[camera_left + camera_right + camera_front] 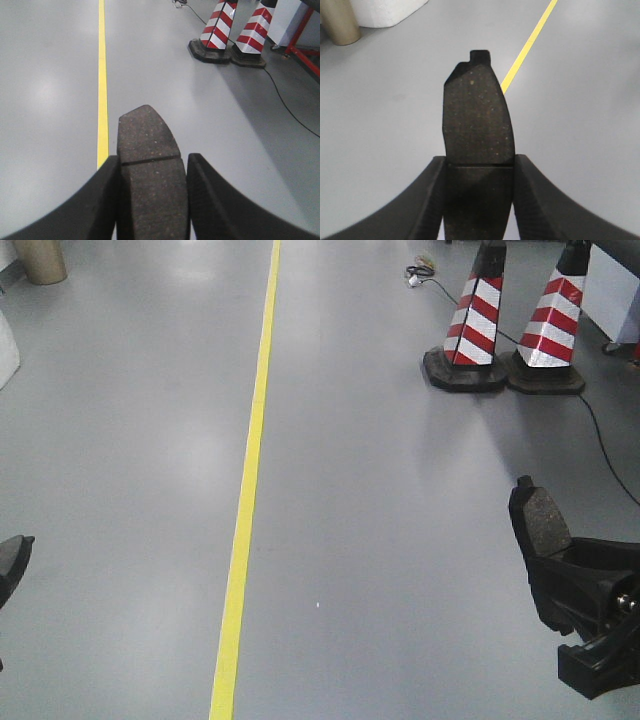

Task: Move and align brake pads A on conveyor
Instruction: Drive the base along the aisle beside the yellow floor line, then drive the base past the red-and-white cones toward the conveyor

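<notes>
Grey floor (380,540) with a yellow line (245,500) running near to far fills every view, and two red-and-white striped cones (515,315) stand at the far right with a black cable (600,435) trailing beside them. At the near right, the right gripper (479,200) has its jaws closed on one brake pad (477,122), held out above the floor. The left gripper (152,200) likewise clamps a second brake pad (147,140), groove across its face, over the floor beside the yellow line.
</notes>
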Available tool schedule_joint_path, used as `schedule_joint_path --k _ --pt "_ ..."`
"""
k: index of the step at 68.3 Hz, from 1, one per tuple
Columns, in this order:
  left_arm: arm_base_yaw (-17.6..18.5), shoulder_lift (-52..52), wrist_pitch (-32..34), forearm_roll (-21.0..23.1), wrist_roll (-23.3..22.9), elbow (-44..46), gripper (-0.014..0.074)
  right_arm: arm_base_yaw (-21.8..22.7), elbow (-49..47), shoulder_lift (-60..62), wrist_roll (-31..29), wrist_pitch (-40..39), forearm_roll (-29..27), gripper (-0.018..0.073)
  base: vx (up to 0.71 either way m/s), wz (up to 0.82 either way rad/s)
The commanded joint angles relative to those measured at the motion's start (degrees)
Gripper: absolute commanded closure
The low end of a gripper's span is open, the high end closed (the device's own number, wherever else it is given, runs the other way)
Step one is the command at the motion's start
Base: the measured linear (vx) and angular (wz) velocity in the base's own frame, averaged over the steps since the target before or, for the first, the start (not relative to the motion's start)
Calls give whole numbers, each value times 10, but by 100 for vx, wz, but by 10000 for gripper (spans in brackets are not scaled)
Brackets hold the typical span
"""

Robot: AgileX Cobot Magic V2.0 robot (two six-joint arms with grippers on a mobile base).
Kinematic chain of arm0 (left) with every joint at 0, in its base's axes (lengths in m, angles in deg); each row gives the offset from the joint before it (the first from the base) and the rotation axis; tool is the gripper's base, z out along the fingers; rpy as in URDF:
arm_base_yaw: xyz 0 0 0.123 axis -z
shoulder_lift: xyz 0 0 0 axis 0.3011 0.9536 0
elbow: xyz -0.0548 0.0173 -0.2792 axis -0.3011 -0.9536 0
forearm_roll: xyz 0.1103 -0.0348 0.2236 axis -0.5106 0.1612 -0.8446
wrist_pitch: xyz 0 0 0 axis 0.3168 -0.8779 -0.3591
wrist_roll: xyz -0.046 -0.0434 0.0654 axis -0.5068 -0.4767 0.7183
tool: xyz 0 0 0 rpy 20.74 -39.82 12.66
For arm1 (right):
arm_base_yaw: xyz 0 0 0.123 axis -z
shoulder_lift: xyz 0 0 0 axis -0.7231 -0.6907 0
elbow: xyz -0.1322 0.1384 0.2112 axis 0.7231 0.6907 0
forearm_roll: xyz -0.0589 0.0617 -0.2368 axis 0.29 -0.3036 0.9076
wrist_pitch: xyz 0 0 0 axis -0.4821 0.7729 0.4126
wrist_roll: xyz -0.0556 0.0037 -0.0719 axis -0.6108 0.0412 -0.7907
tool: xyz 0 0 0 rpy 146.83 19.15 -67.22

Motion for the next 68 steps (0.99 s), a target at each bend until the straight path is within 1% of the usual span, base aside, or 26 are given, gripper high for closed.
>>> schedule_joint_path --k 1,68 --pt "1 2 54 -5 -1 17 503 1 -17 1 -4 -51 4 568 64 1" --pt "1 2 54 -5 -1 17 503 1 -17 1 -4 -51 4 568 65 -8"
